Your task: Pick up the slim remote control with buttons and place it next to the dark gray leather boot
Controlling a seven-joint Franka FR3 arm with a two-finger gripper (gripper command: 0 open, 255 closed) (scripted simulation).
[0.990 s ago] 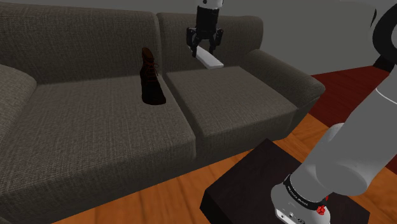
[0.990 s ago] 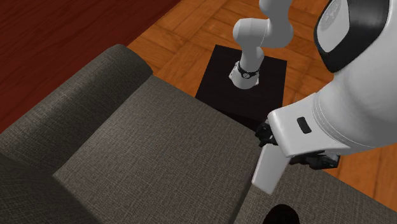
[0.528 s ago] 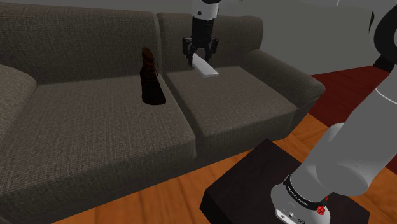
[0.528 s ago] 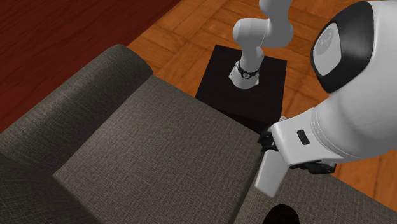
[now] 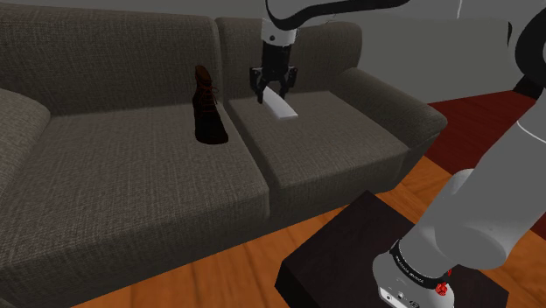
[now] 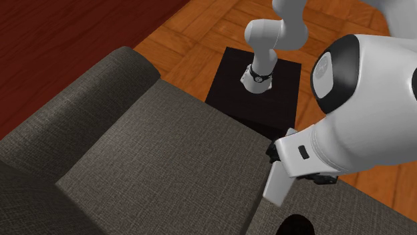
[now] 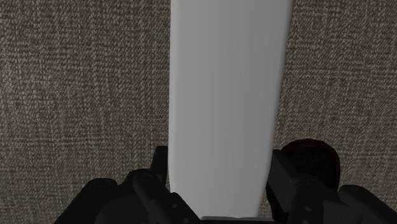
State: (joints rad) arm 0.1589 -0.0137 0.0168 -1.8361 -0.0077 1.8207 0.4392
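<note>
Visibly clasped between jaws: plain white remote [image 7: 229, 95].

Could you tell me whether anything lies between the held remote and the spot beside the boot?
Nothing visible does. The hand clasps the plain pale remote over the couch seat, and the dark boot stands upright to the shoulder view's left. Between them there is just cushion fabric and the seam.

The arm [image 5: 490, 197] is chunky smooth white shells with black caps at the joints. The base collar [image 5: 416, 271] has a black band with a couple of red marks. The wrist link [image 6: 322, 152] has a little dark slot, and the gripper [image 5: 274, 90] is all black and blocky.
</note>
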